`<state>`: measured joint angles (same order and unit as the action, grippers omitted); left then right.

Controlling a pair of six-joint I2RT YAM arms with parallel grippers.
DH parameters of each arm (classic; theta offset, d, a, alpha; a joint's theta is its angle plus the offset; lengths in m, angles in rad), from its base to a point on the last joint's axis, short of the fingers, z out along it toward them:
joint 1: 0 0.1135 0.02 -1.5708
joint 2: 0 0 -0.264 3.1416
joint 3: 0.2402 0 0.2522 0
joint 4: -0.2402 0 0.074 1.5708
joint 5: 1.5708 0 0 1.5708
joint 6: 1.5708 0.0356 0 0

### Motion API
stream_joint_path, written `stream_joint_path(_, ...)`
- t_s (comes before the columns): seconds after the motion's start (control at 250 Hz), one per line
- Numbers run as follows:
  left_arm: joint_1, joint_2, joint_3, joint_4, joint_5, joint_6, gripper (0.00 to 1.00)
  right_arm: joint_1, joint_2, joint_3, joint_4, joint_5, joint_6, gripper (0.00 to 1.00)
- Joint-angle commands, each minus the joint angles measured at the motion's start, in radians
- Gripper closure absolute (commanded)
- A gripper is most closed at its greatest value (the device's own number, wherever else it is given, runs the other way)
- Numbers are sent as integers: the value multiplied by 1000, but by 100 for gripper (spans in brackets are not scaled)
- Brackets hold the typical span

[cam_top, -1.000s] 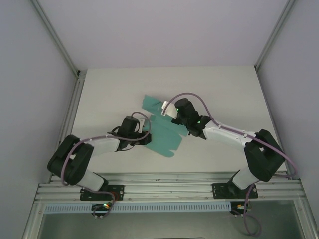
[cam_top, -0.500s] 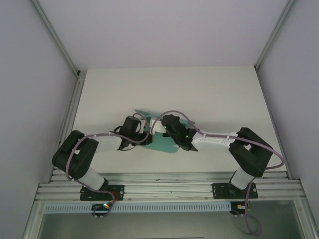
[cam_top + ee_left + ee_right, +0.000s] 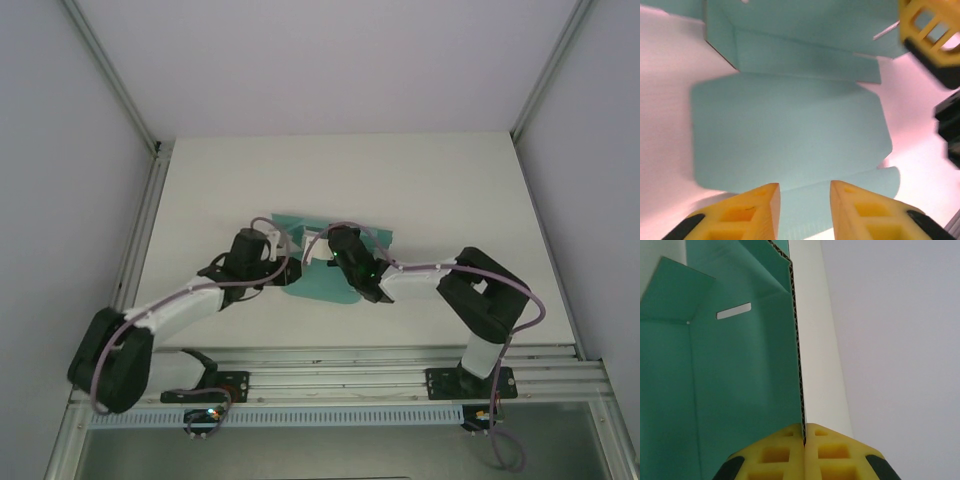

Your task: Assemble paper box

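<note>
The paper box [image 3: 328, 286] is a teal-green card sheet, partly folded, lying between the two arms near the table's middle. My right gripper [image 3: 314, 249] is shut on the upright edge of one panel; in the right wrist view that corrugated edge runs straight up from the closed gripper [image 3: 804, 432], with the paper box [image 3: 740, 380] spreading to the left, a slot cut in it. My left gripper [image 3: 805, 200] stands open just above a flat flap of the paper box [image 3: 790, 130], with nothing pinched between its fingers. In the top view the left gripper [image 3: 286, 262] sits at the sheet's left side.
The white table [image 3: 450, 190] stretches behind and to both sides of the sheet. Grey walls and metal posts enclose it, and an aluminium rail [image 3: 340, 362] runs along the near edge. A yellow finger of the right gripper [image 3: 930, 30] juts in at the left wrist view's upper right.
The right gripper has carried the sheet left and nearer to the arms' bases. The left gripper has opened and let go of the card, and the left arm has risen.
</note>
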<state>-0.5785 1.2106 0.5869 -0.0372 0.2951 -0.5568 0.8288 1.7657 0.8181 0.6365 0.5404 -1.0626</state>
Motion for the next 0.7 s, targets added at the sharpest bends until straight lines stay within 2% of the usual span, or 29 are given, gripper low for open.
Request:
stream_joint_path(0.0,53,-103,88,-230,-128,-6,62,-5,69,-56,162,9,-187,100)
stream_joint_path(0.064,114,-129,123,-279,-152,-39,49,-8,84,-63,228,-7,-246,100)
stream_joint_path(0.124,185,-120,138,-272,-136,-59,48,-11,86,-68,256,-34,-262,100)
stream_joint_path(0.184,255,-92,146,-247,-124,-61,40,-12,91,-75,283,-59,-282,100)
stream_joint_path(0.28,358,-19,140,-118,-67,-63,35,-17,127,-86,376,-71,-352,100)
stream_joint_path(0.331,406,33,136,-1,11,-37,32,-23,147,-86,414,-75,-373,100)
stream_joint_path(0.447,497,173,178,173,245,39,32,-35,147,-89,400,-103,-361,100)
stream_joint_path(0.527,531,265,219,231,326,110,32,-41,131,-93,397,-117,-342,100)
stream_joint_path(0.555,540,299,244,219,317,135,33,-44,124,-96,391,-122,-336,100)
stream_joint_path(0.615,554,383,352,91,225,162,40,-50,104,-96,347,-128,-318,100)
stream_joint_path(0.695,548,502,463,12,252,226,44,-52,85,-96,292,-139,-298,100)
